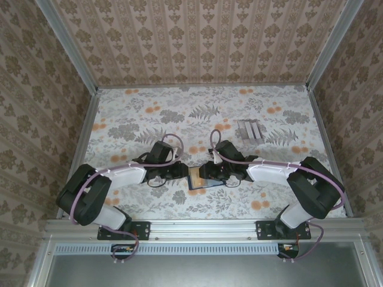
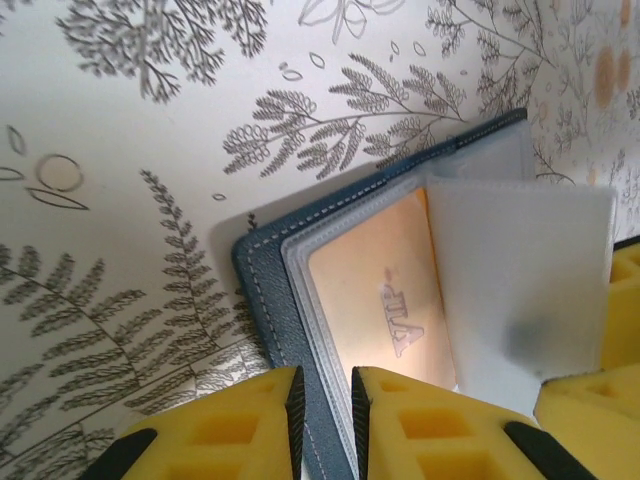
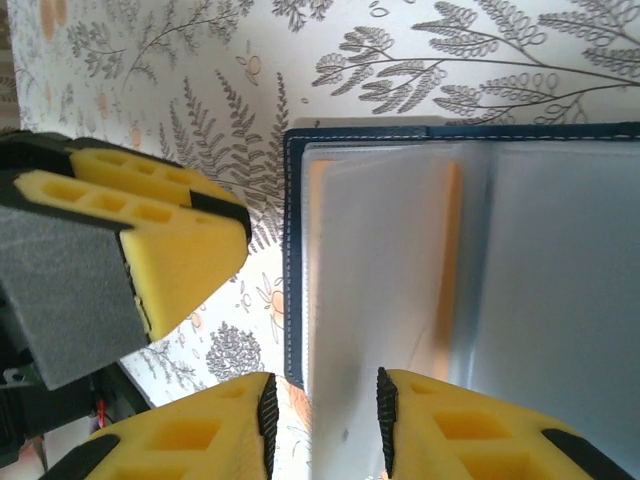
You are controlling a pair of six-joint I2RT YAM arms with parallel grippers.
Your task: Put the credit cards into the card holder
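The card holder (image 1: pixel 199 178) lies open on the table between both arms, its navy cover (image 2: pixel 265 290) underneath and clear sleeves fanned above. An orange card marked VIP (image 2: pixel 385 300) sits inside one sleeve. My left gripper (image 2: pixel 328 420) is part open just off the holder's left edge, with nothing between its yellow fingers. From the other side, my right gripper (image 3: pixel 323 420) stands open around one upright clear sleeve (image 3: pixel 380 280), beside the navy cover (image 3: pixel 292 250). Pale grey striped credit cards (image 1: pixel 250 129) lie flat at the back right, away from both grippers.
The floral tabletop is walled in by patterned panels on three sides, with a metal rail (image 1: pixel 203 227) along the near edge. One finger (image 3: pixel 170 235) of the left gripper shows close to the holder's corner in the right wrist view.
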